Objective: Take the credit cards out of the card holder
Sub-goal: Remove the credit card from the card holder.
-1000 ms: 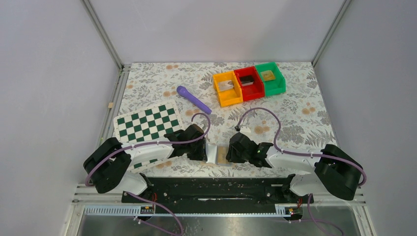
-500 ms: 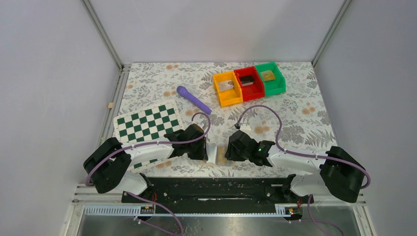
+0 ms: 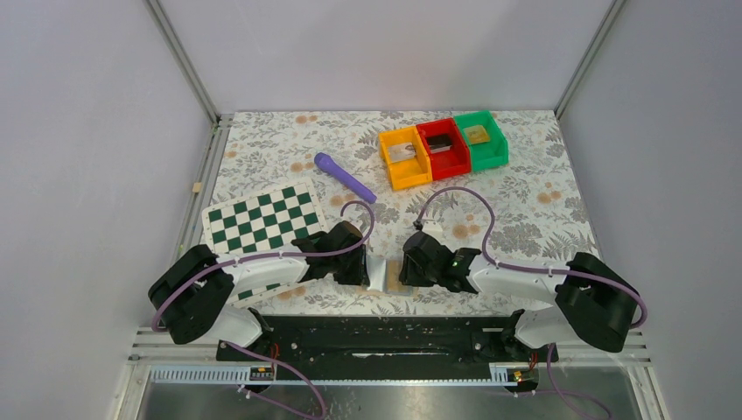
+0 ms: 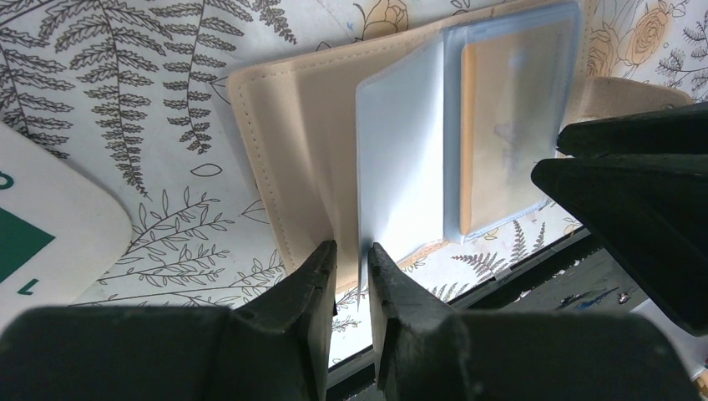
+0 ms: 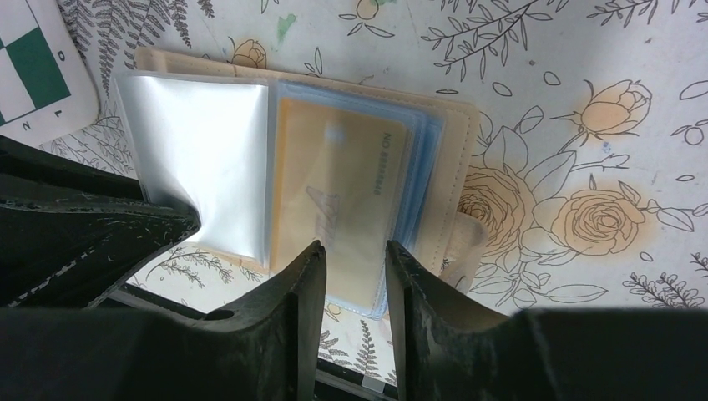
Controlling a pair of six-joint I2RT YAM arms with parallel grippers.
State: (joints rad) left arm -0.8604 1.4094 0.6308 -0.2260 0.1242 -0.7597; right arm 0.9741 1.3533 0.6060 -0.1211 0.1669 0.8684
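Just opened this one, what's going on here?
A tan card holder lies open on the table between the robot's two hands. The left hand pinches an empty-looking clear sleeve and holds it turned aside. The right hand, jaws apart, sits over the near end of an orange card, which is not yet out of its sleeve.

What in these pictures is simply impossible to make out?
- Top view: card holder mostly covered by left gripper and right gripper.
- Right wrist view: print on the card too blurred to read.
- Left wrist view: whether left gripper truly pinches the clear sleeve; contact unclear.
- Top view: contents of the red bin too small.
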